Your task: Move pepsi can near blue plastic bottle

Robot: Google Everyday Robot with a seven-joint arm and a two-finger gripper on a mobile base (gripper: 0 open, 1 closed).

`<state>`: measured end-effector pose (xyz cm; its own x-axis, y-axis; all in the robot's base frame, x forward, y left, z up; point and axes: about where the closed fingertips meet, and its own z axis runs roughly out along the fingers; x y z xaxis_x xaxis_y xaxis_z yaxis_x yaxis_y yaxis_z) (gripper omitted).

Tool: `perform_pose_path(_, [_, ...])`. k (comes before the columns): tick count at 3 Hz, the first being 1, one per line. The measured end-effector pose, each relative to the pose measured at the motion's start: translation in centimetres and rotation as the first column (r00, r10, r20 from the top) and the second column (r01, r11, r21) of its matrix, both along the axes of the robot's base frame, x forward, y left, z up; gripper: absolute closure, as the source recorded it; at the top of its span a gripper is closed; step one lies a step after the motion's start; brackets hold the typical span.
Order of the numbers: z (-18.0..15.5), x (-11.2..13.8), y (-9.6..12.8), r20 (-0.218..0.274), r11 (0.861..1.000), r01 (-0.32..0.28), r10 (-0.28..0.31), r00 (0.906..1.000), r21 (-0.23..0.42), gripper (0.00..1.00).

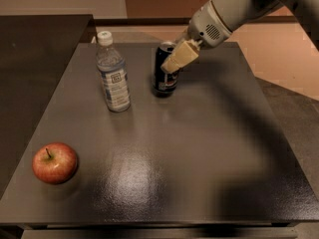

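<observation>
The pepsi can (pixel 164 76) is dark with a silver rim and a red-white-blue logo. It is held upright near the back middle of the dark table (pixel 199 148). My gripper (pixel 175 59) reaches in from the upper right and is shut on the can's upper part. Its tan fingers (pixel 180 57) cover the can's right side. The blue plastic bottle (pixel 112 74) is clear with a white cap and a pale label. It stands upright a short way left of the can, apart from it.
A red apple (pixel 55 162) lies near the front left corner of the table. A darker counter (pixel 35 63) adjoins the table on the left. The floor (pixel 289 59) lies to the right, beyond the table's edge.
</observation>
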<state>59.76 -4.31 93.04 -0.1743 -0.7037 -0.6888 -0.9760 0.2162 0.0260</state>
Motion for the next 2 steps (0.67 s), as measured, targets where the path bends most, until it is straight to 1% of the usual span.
perform_pose_path(1, [-0.6, -0.9, 3.0, -0.017, 0.998, -0.065, 0.065, 0.9977, -0.009, 1.0])
perform_pose_path(2, [-2.6, -2.0, 5.3, -0.03, 0.99, -0.121, 0.119, 0.9925, -0.066, 1.0])
